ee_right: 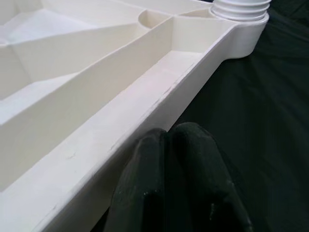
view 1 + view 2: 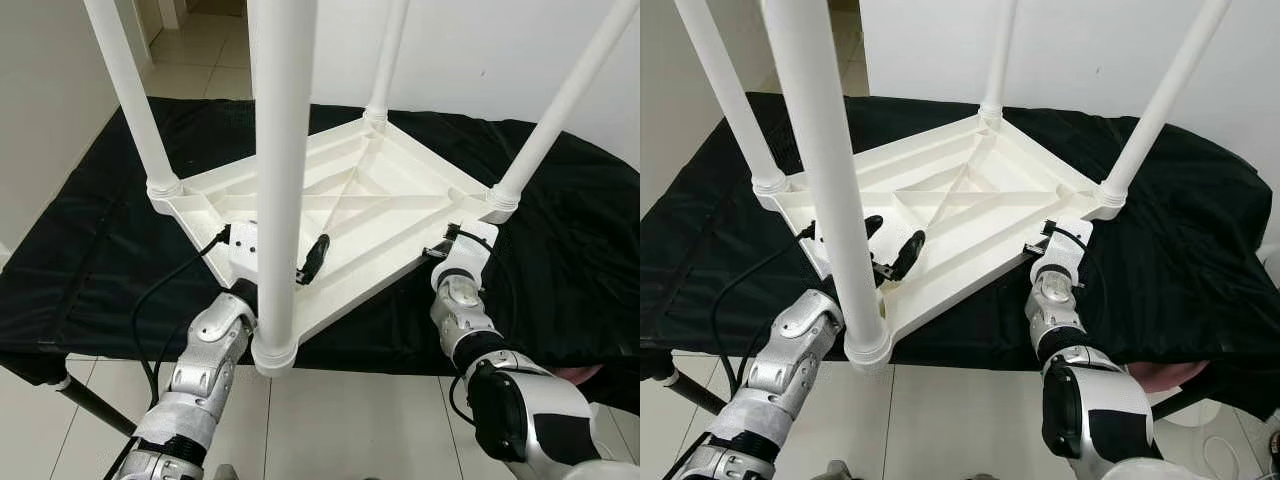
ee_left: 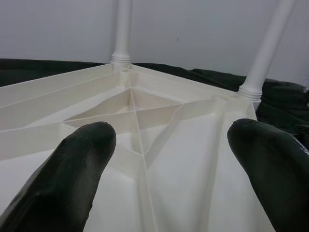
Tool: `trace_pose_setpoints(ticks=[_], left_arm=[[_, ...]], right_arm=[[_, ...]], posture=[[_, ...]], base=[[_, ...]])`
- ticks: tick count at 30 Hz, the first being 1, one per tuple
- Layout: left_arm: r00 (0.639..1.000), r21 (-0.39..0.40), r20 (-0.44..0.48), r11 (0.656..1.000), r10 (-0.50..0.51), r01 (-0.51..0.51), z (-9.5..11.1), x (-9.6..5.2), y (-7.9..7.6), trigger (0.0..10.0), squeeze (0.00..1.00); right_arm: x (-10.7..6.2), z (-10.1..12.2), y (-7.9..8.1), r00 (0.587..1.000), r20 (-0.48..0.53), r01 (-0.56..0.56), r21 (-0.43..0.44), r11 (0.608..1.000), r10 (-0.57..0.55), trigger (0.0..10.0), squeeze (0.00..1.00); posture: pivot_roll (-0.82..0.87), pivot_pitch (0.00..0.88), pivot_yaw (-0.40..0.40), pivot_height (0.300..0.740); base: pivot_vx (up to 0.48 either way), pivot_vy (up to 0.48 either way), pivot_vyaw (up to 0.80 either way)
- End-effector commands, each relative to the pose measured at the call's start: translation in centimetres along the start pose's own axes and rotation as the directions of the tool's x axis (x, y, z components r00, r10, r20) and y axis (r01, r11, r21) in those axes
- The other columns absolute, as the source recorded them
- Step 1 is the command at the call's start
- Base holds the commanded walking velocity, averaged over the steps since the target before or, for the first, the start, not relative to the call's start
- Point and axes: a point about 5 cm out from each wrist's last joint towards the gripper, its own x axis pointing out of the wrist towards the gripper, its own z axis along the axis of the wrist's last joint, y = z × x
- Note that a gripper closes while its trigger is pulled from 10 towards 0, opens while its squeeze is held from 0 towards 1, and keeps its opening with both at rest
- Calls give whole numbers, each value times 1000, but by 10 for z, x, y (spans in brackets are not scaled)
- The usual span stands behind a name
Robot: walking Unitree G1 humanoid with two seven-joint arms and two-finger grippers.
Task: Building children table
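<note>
from the left eye view, a white plastic children's table (image 2: 350, 205) lies upside down on a black cloth (image 2: 90, 260) spread over a platform, its four white legs (image 2: 283, 170) pointing up toward the head. the left gripper (image 2: 300, 262) reaches over the near edge of the tabletop just beside the nearest leg, fingers spread apart over the ribbed underside and holding nothing. the right gripper (image 2: 442, 250) sits at the table's right edge, just below the corner leg socket. the right eye view shows the same: the left gripper's two black fingers (image 2: 908, 252) parted over the ribs, the right arm (image 2: 1055, 300) pressed up to the rim. in the left wrist view, both fingertips (image 3: 72, 169) stand wide apart with the ribbed underside ahead of them and two legs beyond. in the right wrist view, the fingertips (image 1: 188, 159) are closed together, resting on the cloth against the table's outer rim (image 1: 145, 125), gripping nothing.
</note>
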Motion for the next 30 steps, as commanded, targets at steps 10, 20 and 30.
trace_pose_setpoints(ticks=[10,20,30], left_arm=[[993,-23,2,993,-120,120,1,8,-30,10000,0],[992,-53,20,990,-126,127,3,13,-45,10000,0],[993,-62,30,991,-115,117,6,15,-52,10000,0]], right_arm=[[5,5,-1,993,-28,-116,-28,993,115,10000,0],[5,6,11,969,-56,-241,-11,971,240,10000,0],[3,13,34,923,-57,-376,64,924,379,10000,0]], posture=[[42,46,-54,740],[48,42,-49,740],[62,38,-43,740]], base=[[0,0,0],[0,0,0],[0,0,0]])
